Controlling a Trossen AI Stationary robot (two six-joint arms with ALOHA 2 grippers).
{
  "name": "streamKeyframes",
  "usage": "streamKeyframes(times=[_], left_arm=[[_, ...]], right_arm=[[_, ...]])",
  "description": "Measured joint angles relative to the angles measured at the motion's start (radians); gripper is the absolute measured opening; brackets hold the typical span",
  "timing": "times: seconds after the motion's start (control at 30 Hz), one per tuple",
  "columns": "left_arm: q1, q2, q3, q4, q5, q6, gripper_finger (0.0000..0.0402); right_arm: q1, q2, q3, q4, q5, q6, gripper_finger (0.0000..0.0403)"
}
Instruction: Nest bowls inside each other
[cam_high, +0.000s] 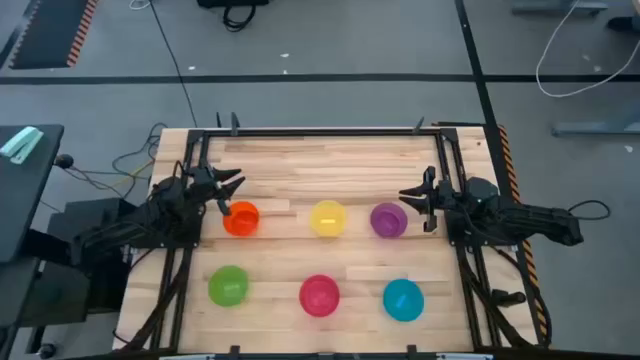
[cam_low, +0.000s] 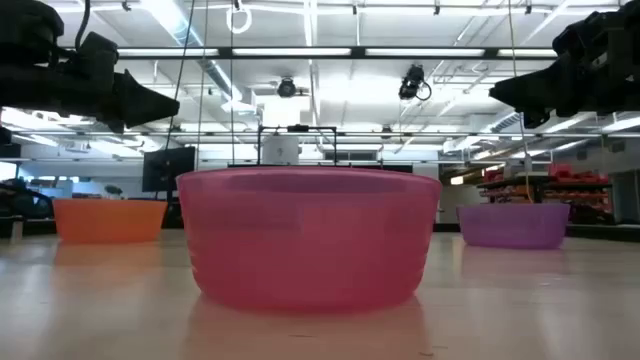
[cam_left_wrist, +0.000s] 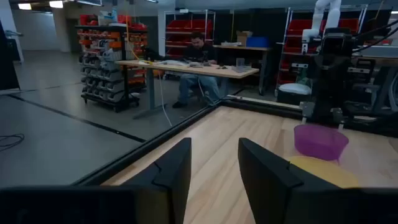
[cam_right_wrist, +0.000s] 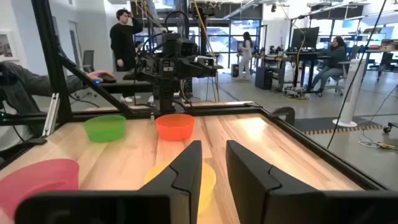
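Across the wooden surface six bowls sit apart in two rows: orange bowl, yellow, purple; green, pink, blue. Left gripper hovers beside orange, right gripper beside purple, both slightly parted, empty. Bowls look light, stiff, slick; pinch a rim.

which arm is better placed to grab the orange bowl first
Left. The left gripper hovers right beside the orange bowl, jaws open. The right gripper sits by the purple bowl, across the yellow bowl.
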Motion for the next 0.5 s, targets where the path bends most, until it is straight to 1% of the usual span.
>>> streamKeyframes(times=[0.5], left_arm=[[0.000,0.000,0.000,0.000,0.000,0.000,0.0149]], right_arm=[[0.000,0.000,0.000,0.000,0.000,0.000,0.0081]])
